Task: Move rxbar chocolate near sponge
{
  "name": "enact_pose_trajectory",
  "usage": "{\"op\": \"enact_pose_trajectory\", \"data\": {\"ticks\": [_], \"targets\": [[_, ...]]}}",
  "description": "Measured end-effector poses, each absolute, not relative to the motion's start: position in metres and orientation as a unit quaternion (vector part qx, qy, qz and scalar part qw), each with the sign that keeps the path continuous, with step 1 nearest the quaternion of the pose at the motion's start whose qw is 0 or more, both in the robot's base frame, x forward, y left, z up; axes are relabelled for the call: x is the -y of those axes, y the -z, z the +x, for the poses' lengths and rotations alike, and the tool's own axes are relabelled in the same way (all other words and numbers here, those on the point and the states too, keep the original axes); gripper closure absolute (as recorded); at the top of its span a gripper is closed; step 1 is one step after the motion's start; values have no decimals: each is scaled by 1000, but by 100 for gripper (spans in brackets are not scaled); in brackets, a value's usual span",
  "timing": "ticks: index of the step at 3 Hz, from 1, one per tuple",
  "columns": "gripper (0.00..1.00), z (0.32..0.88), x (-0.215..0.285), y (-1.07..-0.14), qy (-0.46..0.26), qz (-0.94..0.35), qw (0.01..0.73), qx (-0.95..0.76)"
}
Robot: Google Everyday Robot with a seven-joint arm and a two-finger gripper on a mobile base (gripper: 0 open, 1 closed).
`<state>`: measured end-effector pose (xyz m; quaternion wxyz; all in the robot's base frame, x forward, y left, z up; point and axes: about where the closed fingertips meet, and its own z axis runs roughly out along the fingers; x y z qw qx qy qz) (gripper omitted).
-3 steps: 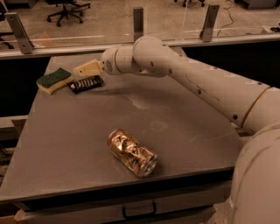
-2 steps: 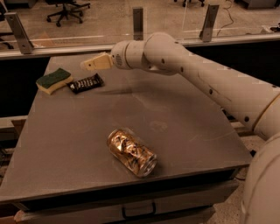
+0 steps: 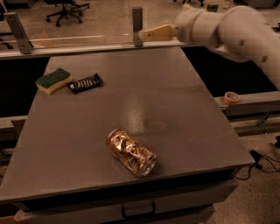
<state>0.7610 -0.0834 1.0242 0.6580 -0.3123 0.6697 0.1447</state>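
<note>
Likely a robotics lab in an office space: grey table [image 3: 183,113] with a drawer, wheeled chair [image 3: 65,8] beyond a rail, tape roll [image 3: 231,97] on a ledge, cables [image 3: 264,160] on the floor, robot gripper [image 3: 145,35] above the table's far edge.
</note>
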Motion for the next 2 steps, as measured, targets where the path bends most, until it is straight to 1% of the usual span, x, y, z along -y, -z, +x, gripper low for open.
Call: {"op": "enact_pose_trajectory", "data": {"ticks": [1, 2], "targets": [[0, 759, 115, -1037, -122, -305, 670, -666], [0, 759, 115, -1037, -122, -305, 670, -666]]}}
